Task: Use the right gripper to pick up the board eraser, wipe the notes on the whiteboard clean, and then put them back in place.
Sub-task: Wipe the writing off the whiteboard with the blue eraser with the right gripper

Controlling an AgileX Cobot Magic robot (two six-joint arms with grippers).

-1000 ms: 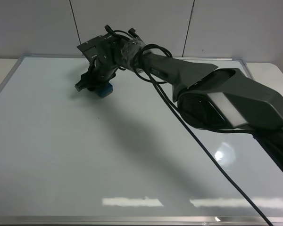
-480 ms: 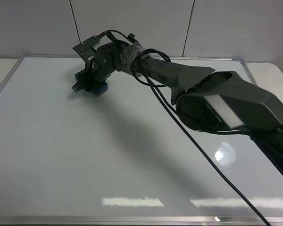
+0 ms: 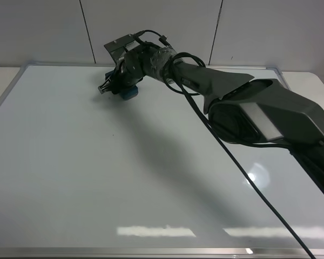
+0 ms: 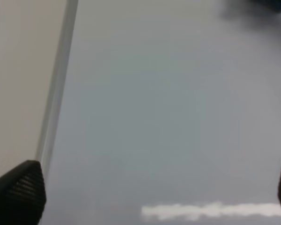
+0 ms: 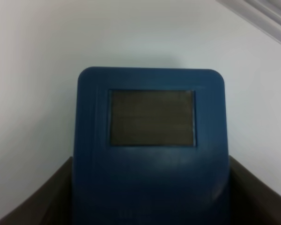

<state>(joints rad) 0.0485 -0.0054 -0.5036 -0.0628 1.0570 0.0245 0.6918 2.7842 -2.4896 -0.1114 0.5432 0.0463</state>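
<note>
Along the left side, the silver frame [image 3: 7, 90] of the whiteboard [image 3: 70, 178] ran from nine toward eleven o'clock. The left gripper [image 4: 152, 190] hung over the board near that edge, its dark fingers [image 4: 18, 192] spread wide and holding nothing. From there we saw bare glossy board from nine round to six o'clock, broken only by one tiny dark speck [image 3: 114, 134] left of centre. Toward eleven o'clock, close to the far frame, the right gripper [image 3: 109, 86] was clenched on the board eraser [image 3: 129, 93]. The wrist view showed the blue block seated between both fingers and lying against the white surface, with the frame just beyond it. The black arm [image 3: 259, 116] stretched in from four o'clock, its cable [image 3: 243, 181] trailing down toward five o'clock above the board's right half.
</note>
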